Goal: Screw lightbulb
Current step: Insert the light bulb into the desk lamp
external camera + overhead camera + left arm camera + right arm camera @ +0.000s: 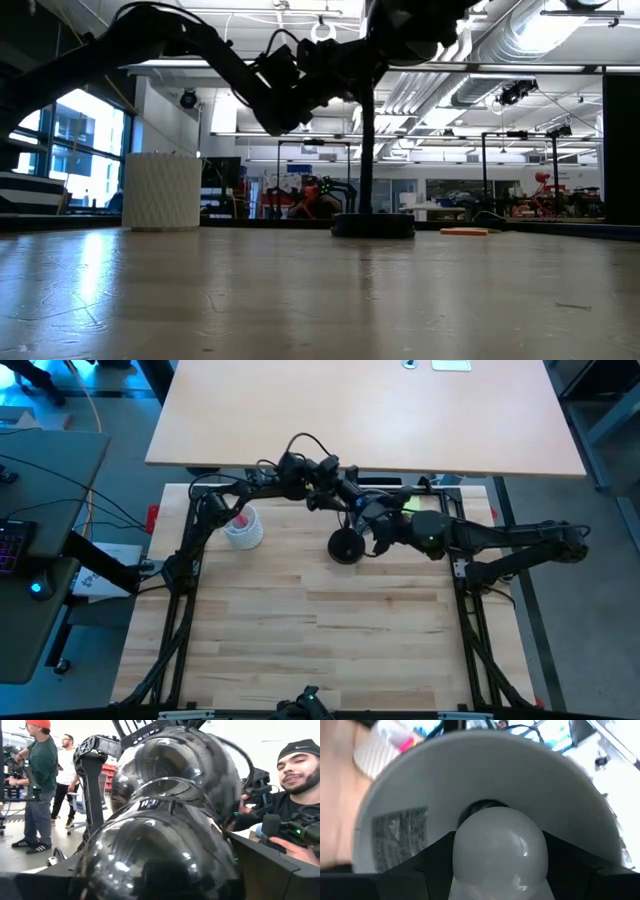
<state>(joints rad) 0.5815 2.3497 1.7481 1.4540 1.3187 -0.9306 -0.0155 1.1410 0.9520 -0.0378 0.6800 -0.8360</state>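
The right gripper (495,870) clasps the lightbulb (499,849), presenting it into the lamp shade (410,785) which the left gripper (165,870), fingers spread wide around it, steadies above the desk (330,650).

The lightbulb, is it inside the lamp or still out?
Inside the shade. The right wrist view shows the lightbulb between the right gripper fingers, up in the white lamp shade at the socket. Whether it is screwed in, cannot tell.

The lightbulb's (500,852) screw base is hidden behind its globe, pointing away from the right hand.
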